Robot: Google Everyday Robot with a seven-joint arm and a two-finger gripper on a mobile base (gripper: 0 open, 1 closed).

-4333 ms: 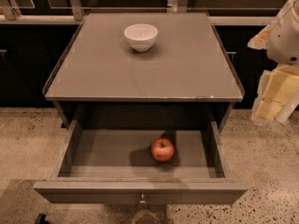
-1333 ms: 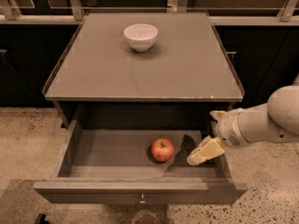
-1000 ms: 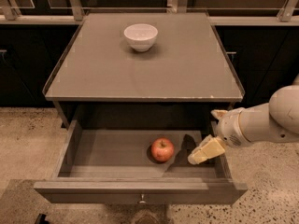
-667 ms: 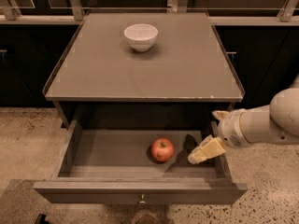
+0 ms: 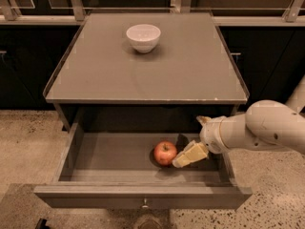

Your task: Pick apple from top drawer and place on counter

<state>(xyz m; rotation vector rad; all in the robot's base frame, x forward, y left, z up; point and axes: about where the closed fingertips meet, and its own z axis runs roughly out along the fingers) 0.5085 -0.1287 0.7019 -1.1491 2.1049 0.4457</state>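
Note:
The apple [image 5: 165, 152], small and red, lies in the open top drawer [image 5: 143, 196], right of its middle. My gripper [image 5: 187, 142] reaches into the drawer from the right and is open. Its lower cream finger [image 5: 189, 154] lies just right of the apple, almost touching it. The other finger [image 5: 203, 120] sits higher, under the counter's front edge. The gripper holds nothing. The counter [image 5: 190, 66] is the flat grey-brown cabinet top above the drawer.
A white bowl [image 5: 143, 37] stands on the counter at the back, left of centre. My white arm [image 5: 267, 128] comes in from the right over the drawer's right wall. Dark cabinets stand on both sides. The floor is speckled.
The arm came from the far right down into the drawer and now sits just right of the apple. In the last second it has moved left, closer to the apple. The apple has stayed put.

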